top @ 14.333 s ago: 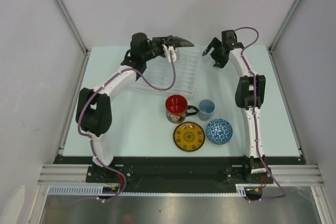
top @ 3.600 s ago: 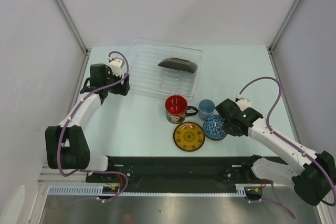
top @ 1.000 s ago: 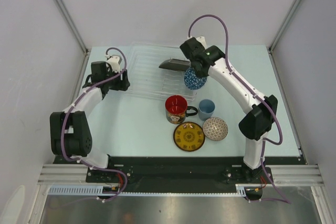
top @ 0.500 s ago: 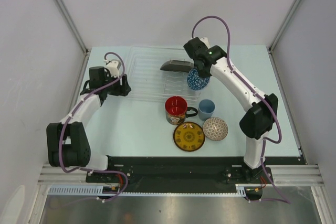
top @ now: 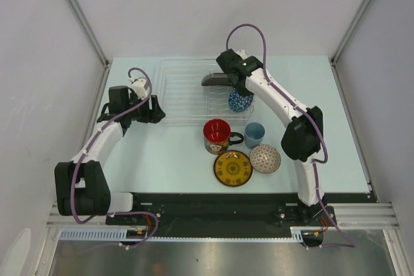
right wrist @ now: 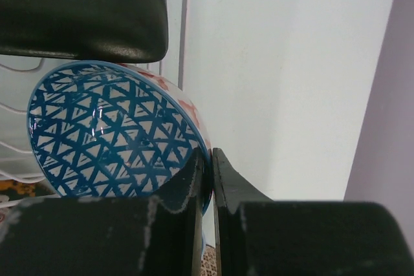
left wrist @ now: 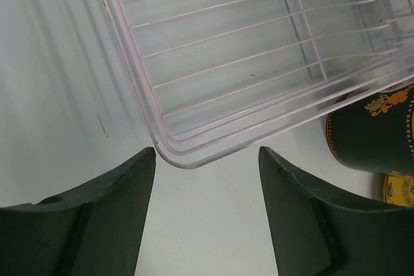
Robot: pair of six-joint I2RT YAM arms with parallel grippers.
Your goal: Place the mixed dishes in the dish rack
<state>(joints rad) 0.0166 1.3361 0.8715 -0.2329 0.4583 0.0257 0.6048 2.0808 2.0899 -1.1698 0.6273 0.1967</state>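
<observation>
Dish rack [top: 187, 98]: clear plastic, lying on the pale table [top: 162, 159] toward its far side, between the two arms.

Black square plate [top: 217, 79]: inside the rack, in its right half toward the far edge. It is tipped up off the ribs rather than lying flat.

Right gripper [right wrist: 208, 163]: pinched narrow on the rim of the blue-and-white bowl [top: 240, 100], with one finger inside the rim and one outside.

Blue-and-white bowl: held up on edge over the rack's right side, just on the near side of the black plate. From where I stand I cannot tell whether it touches the ribs.

Left gripper [left wrist: 207, 153]: jaws wide and holding nothing, well above the table at the rack's near-left corner. In the wrist view that corner sits just beyond the fingertips and between them, with a gap on either side.

Red mug [top: 218, 135]: upright on the table just in front of the rack's near edge, toward its right end, with the black handle turned away from the rack's left side.

Light-blue cup [top: 254, 134]: upright, just in front of the rack's near-right corner, by the mug's handle.

Yellow saucer [top: 233, 167]: flat on the table, farther from the rack than the mug, on the mug's near side.

Second bowl [top: 265, 158]: pale and patterned, sitting open side up, well apart from the rack, on the near side of the cup and just beside the saucer.
</observation>
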